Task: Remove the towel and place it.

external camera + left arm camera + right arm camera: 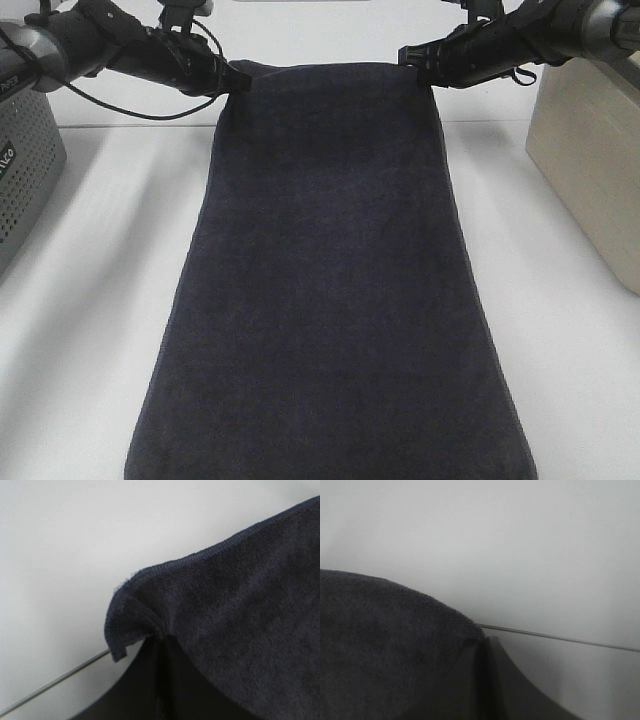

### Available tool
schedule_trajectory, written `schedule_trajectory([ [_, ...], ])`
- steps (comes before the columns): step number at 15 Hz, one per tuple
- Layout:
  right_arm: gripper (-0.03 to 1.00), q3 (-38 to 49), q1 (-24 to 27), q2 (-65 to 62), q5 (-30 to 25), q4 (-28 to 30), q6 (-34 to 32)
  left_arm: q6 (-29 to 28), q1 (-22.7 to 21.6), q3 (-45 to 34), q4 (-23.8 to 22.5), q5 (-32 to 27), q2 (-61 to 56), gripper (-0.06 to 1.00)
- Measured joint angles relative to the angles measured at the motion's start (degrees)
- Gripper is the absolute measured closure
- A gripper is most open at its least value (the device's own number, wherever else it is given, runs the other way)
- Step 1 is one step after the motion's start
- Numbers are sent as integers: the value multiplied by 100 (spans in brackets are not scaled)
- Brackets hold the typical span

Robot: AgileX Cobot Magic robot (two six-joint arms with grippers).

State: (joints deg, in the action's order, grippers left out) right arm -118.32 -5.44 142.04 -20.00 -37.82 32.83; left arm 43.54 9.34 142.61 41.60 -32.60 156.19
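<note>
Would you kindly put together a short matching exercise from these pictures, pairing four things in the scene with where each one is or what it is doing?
Things:
1. towel
2. grey basket
3. beige bin
4. left gripper

Places or states:
A. stands at the right edge of the high view
B. shut on one top corner of the dark cloth
C. hangs spread between the two arms, lower end toward the camera
D. stands at the left edge of the high view

Pairs: 1-C, 2-D, 3-A, 4-B

Left arm [110, 45]: black housing, silver-grey link at rear, thin black cable looping beneath.
Right arm [520, 40]: black housing, silver-grey rear link.
</note>
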Motion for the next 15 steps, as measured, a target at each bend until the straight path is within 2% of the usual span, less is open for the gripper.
schedule_trajectory([
  [7,94,11,-92,372,390,-138,252,52,17,0,6,493,235,94],
  [11,94,11,-103,464,584,-246,401,269,74,0,11,745,372,94],
  [13,91,11,-103,550,602,-246,401,298,109,0,11,837,458,91],
  [14,86,11,-103,619,670,-246,407,298,120,0,6,945,539,86],
  [15,85,11,-103,625,688,-246,407,298,120,0,6,991,561,85],
])
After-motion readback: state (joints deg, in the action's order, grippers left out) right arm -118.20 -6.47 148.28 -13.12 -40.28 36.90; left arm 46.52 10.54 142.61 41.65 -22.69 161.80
